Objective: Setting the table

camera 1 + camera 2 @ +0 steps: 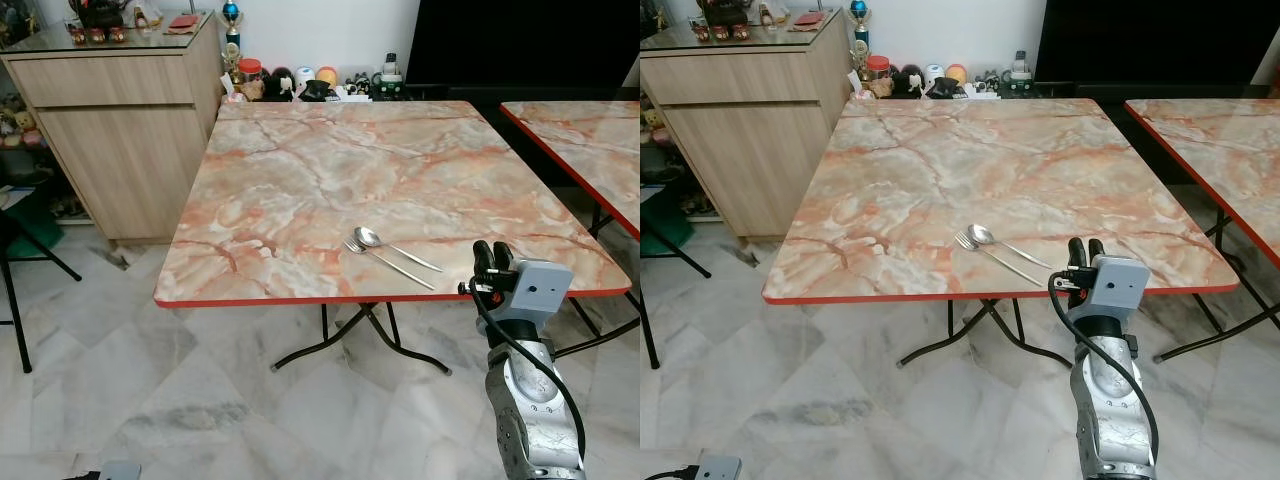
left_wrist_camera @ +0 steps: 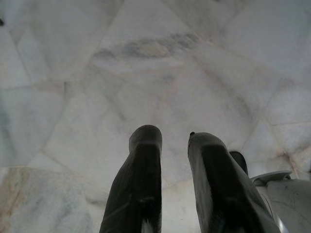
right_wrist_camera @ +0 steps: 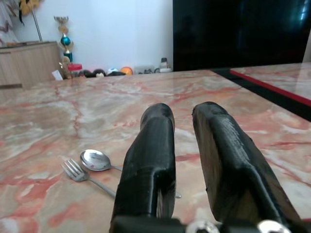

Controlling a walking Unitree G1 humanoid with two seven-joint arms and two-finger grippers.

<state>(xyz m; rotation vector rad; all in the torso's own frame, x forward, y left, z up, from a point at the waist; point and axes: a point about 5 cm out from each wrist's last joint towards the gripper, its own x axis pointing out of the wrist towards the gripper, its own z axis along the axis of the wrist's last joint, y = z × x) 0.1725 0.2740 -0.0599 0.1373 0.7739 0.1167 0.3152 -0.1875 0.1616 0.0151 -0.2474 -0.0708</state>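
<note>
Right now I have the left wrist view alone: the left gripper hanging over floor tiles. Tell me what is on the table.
Observer: A fork and a spoon lie side by side near the front edge of the marble table.
Operator: Give me the right gripper's position.
Observer: The right gripper is held up at that front edge, to the right of the cutlery, with its fingers apart and nothing between them.
Operator: Report what stands beside the table.
Observer: A wooden cabinet stands at its far left corner.
</note>
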